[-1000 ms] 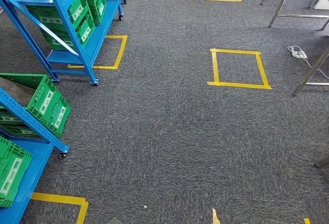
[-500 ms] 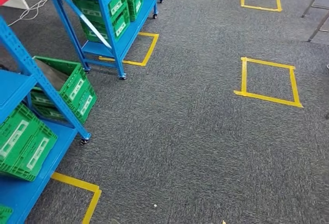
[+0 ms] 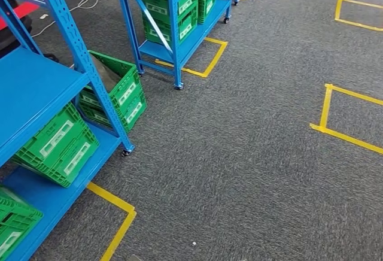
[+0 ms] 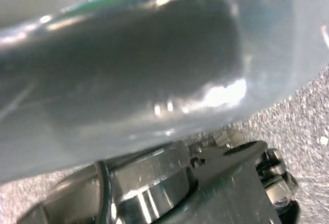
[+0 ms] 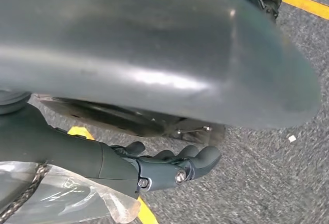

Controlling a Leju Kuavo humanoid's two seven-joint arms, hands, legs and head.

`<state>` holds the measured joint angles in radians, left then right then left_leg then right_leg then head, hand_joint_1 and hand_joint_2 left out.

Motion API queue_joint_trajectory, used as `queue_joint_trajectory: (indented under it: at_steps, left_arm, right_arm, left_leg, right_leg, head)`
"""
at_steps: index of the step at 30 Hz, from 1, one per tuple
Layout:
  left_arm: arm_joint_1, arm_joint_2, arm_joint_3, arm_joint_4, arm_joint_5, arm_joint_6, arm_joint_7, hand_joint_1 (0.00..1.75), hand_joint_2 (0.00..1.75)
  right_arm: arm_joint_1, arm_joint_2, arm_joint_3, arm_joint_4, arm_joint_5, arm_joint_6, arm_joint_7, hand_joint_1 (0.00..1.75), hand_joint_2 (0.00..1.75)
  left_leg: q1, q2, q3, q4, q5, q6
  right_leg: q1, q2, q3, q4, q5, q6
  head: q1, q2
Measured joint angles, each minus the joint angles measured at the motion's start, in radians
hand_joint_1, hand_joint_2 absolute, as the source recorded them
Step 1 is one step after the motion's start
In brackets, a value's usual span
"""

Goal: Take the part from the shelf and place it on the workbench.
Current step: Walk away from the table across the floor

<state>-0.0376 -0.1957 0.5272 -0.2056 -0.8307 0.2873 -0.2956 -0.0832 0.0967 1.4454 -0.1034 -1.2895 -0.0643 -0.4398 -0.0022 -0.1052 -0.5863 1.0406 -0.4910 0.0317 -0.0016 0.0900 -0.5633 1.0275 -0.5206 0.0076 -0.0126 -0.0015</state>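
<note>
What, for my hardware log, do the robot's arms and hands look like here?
In the right wrist view, the right hand is matte dark grey, with rounded dark fingers and small silver screw heads. Behind it the arm is smooth dark grey, with crinkled clear plastic film alongside.

**Blue shelf with green crates at the left**

The nearest shelf (image 3: 36, 90) is a blue metal rack on small castors, standing on grey carpet at the left of the head view. Its upper deck is bare blue sheet. On the lower deck sit green slatted plastic crates (image 3: 56, 146) with pale label strips. Behind the upright, another green crate (image 3: 118, 90) rests flat. The part itself cannot be made out in any crate.
</note>
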Motion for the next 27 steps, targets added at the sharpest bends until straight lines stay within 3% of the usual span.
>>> queue_joint_trajectory:
  at_steps: [2, 3, 5, 7, 9, 10, 11, 13, 15, 17, 19, 22, 24, 27]
  left_arm:
    - [0.003, -0.001, 0.000, 0.000, 0.000, 0.000, 0.000, 0.00, 0.00]
    - [0.004, -0.001, 0.000, 0.000, 0.000, 0.000, 0.000, 0.00, 0.00]
    - [0.004, 0.001, 0.000, 0.000, 0.000, 0.000, 0.000, 0.00, 0.00]
    - [0.001, 0.002, 0.001, 0.000, 0.001, 0.000, -0.001, 0.00, 0.00]
    - [0.002, 0.003, 0.002, 0.000, 0.002, 0.000, -0.001, 0.00, 0.00]
    - [0.003, 0.003, 0.003, 0.000, 0.002, 0.000, -0.001, 0.00, 0.00]
    - [0.004, 0.004, 0.004, 0.000, 0.002, 0.000, -0.001, 0.00, 0.00]
    - [0.004, 0.006, 0.005, 0.000, 0.002, 0.000, -0.001, 0.00, 0.00]
    - [0.001, 0.006, 0.006, 0.000, 0.004, 0.001, -0.001, 0.00, 0.00]
    - [0.001, 0.007, 0.014, 0.000, 0.020, 0.002, -0.004, 0.00, 0.00]
    - [0.005, 0.010, 0.031, 0.000, 0.045, 0.001, -0.010, 0.00, 0.00]
    - [0.004, 0.020, 0.063, 0.000, 0.088, -0.007, -0.017, 0.00, 0.00]
    - [0.003, 0.023, 0.073, 0.000, 0.104, -0.010, -0.018, 0.00, 0.00]
    - [0.003, 0.025, 0.081, 0.000, 0.116, -0.015, -0.017, 0.00, 0.00]
  right_arm:
    - [0.000, 0.000, 0.000, 0.000, 0.000, 0.000, 0.000, 0.00, 0.00]
    - [0.000, 0.001, 0.000, 0.000, -0.001, 0.000, 0.000, 0.00, 0.00]
    - [-0.001, 0.001, 0.000, 0.000, -0.002, 0.000, -0.001, 0.00, 0.00]
    - [0.001, 0.002, 0.000, 0.000, -0.002, 0.001, -0.001, 0.00, 0.00]
    - [0.003, 0.002, 0.000, 0.000, -0.002, 0.000, -0.003, 0.00, 0.00]
    - [0.003, 0.002, 0.000, 0.000, -0.002, 0.000, -0.004, 0.00, 0.00]
    - [0.002, 0.002, 0.001, 0.000, -0.002, 0.000, -0.005, 0.00, 0.00]
    - [0.001, 0.001, 0.001, 0.000, -0.001, -0.001, -0.009, 0.00, 0.00]
    - [0.000, 0.001, 0.001, 0.000, 0.002, -0.001, -0.010, 0.00, 0.00]
    - [-0.002, 0.003, 0.006, 0.000, 0.017, -0.007, -0.002, 0.00, 0.00]
    - [-0.009, 0.012, 0.018, 0.000, 0.038, -0.021, 0.017, 0.00, 0.00]
    - [-0.023, 0.029, 0.041, -0.002, 0.072, -0.043, 0.046, 0.00, 0.00]
    - [-0.028, 0.033, 0.049, -0.004, 0.083, -0.048, 0.054, 0.00, 0.00]
    - [-0.032, 0.033, 0.052, -0.004, 0.086, -0.049, 0.057, 0.00, 0.00]
  left_leg:
    - [0.003, -0.020, -0.004, -0.003, 0.003, -0.012]
    - [0.002, -0.015, -0.005, 0.001, -0.001, -0.018]
    - [-0.002, 0.029, -0.028, 0.054, -0.038, -0.029]
    - [0.000, 0.079, -0.082, 0.173, -0.099, -0.038]
    - [0.006, 0.095, -0.120, 0.253, -0.118, -0.047]
    - [0.010, 0.100, -0.114, 0.244, -0.100, -0.050]
    - [0.013, 0.106, -0.091, 0.197, -0.066, -0.053]
    - [0.012, 0.148, -0.027, 0.067, -0.006, -0.056]
    - [0.005, 0.181, 0.003, 0.000, 0.008, -0.045]
    - [0.002, 0.170, 0.000, -0.004, 0.003, -0.028]
    - [0.005, 0.148, 0.002, -0.009, 0.005, -0.016]
    - [0.008, 0.120, 0.002, -0.011, 0.007, -0.004]
    - [0.007, 0.112, 0.002, -0.011, 0.007, -0.002]
    - [0.006, 0.106, 0.002, -0.011, 0.006, -0.002]
  right_leg:
    - [0.000, -0.013, 0.010, -0.012, 0.001, 0.000]
    - [-0.002, -0.024, 0.015, -0.019, 0.003, -0.003]
    - [-0.007, -0.053, 0.026, -0.033, 0.007, -0.009]
    - [-0.006, -0.086, 0.033, -0.036, 0.004, -0.013]
    - [-0.007, -0.116, 0.038, -0.035, -0.002, -0.012]
    - [-0.007, -0.129, 0.041, -0.035, -0.005, -0.011]
    - [-0.008, -0.140, 0.046, -0.035, -0.009, -0.008]
    - [-0.007, -0.159, 0.056, -0.033, -0.019, 0.002]
    - [-0.001, -0.177, 0.061, -0.031, -0.027, 0.015]
    - [0.002, -0.198, 0.066, -0.032, -0.032, 0.024]
    - [-0.001, -0.185, 0.062, -0.017, -0.051, 0.033]
    - [-0.003, -0.114, -0.007, 0.124, -0.126, 0.037]
    - [-0.003, -0.103, -0.038, 0.186, -0.152, 0.037]
    - [-0.002, -0.100, -0.055, 0.216, -0.159, 0.036]
  head:
    - [0.000, 0.000]
    - [-0.001, 0.000]
    - [-0.005, 0.000]
    - [-0.008, 0.000]
    - [-0.008, 0.000]
    - [-0.008, 0.000]
    - [-0.008, 0.000]
    - [-0.009, 0.000]
    - [-0.009, 0.000]
    - [-0.005, 0.000]
    - [0.000, 0.000]
    - [0.011, 0.000]
    - [0.011, 0.000]
    - [0.011, 0.000]
